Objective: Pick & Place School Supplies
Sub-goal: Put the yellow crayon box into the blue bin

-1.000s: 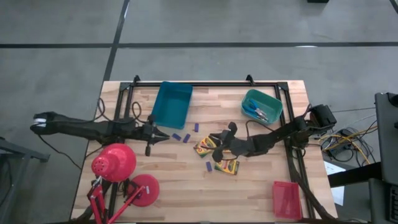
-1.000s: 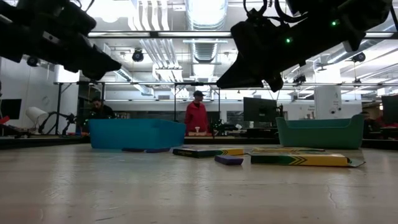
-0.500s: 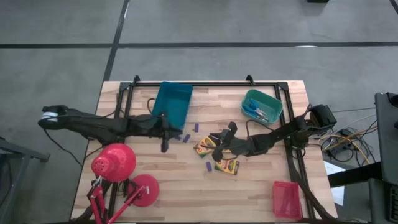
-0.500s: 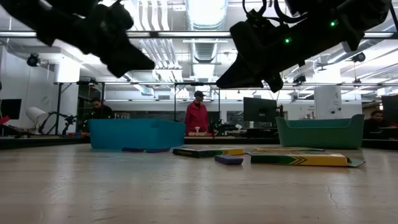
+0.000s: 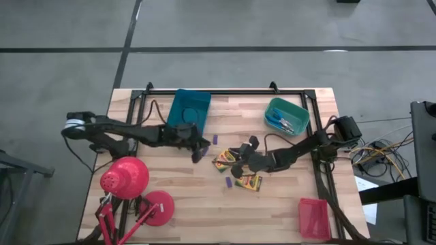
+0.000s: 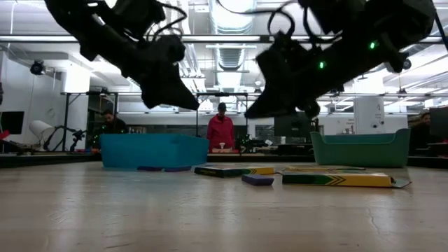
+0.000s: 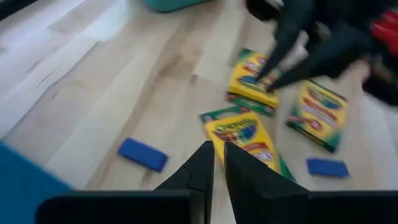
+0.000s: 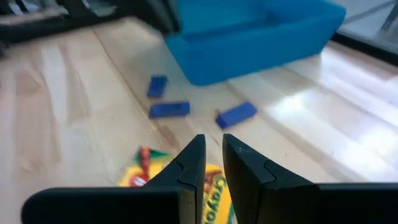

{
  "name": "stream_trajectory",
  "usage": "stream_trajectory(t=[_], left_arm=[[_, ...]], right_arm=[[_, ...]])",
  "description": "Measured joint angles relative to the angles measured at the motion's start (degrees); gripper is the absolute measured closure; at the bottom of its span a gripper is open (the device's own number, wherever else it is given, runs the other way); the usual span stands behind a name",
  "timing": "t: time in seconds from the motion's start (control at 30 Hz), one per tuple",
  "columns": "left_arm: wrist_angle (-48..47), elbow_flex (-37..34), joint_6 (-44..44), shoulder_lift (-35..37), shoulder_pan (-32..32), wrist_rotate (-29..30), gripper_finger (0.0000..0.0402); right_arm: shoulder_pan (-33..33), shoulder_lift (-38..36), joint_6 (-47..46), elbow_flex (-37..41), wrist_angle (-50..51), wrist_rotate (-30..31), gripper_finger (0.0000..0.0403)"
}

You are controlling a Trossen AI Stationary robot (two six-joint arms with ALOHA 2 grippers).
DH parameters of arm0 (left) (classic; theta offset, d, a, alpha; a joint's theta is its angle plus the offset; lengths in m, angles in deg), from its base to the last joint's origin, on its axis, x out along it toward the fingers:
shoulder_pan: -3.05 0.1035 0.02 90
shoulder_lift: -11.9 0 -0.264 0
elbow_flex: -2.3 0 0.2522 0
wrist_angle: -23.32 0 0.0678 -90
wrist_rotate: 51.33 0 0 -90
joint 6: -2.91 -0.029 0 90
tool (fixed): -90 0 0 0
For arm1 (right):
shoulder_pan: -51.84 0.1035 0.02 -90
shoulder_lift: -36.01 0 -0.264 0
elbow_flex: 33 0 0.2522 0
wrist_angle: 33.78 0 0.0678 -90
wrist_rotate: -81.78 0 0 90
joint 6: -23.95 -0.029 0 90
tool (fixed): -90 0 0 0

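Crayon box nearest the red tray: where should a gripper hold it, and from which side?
From straight above: the crayon box lies flat on the table, so only its thin long edges offer purchase. Pinch across its narrower width, near the middle.

Desk (image 5: 286, 197) layout: supplies mid-desk, trays at rear and right-front corner.
Three crayon boxes (image 5: 248, 182) clustered at centre, small sticks (image 5: 227, 182) beside them; deep tray (image 5: 178, 117) rear left; tray with scissors (image 5: 281, 122) rear right; flat tray (image 5: 314, 218) front right; desk lamp (image 5: 126, 178) front left; left hand (image 5: 198, 154) and right hand (image 5: 238, 158) flank the cluster.
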Motion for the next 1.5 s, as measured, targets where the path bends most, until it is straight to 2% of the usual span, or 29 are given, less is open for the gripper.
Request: stream_trajectory(t=[0.07, 0.2, 0.27, 0.53, 0.7, 1.5], left_arm=[[0.33, 0.31, 2.25, -0.13, 1.96, -2.58, 0.0360], [1.59, 0.26, 7.28, -0.53, 5.67, -14.27, 0.0360], [1.50, 0.32, 10.23, -0.80, 6.95, -16.79, 0.0360], [0.98, 0.29, 12.47, -0.92, 7.96, -15.84, 0.0360], [1.03, 0.29, 11.51, -0.90, 7.83, -15.84, 0.0361], [1.03, 0.18, 12.98, -0.85, 7.78, -15.86, 0.0363]], right_arm=[[-0.04, 1.75, -0.04, -0.10, 0.02, 0.00, 0.0351], [-0.28, 4.43, 0.70, -1.65, -0.29, 0.26, 0.0351], [-0.63, 5.56, 1.10, -2.56, -0.36, 0.26, 0.0351], [-0.85, 6.06, 2.03, -3.69, 0.51, 0.29, 0.0351], [-0.89, 6.05, 6.24, -3.74, 1.24, 0.21, 0.0351], [-0.85, 6.10, 6.38, -3.72, 1.55, 0.04, 0.0351]])
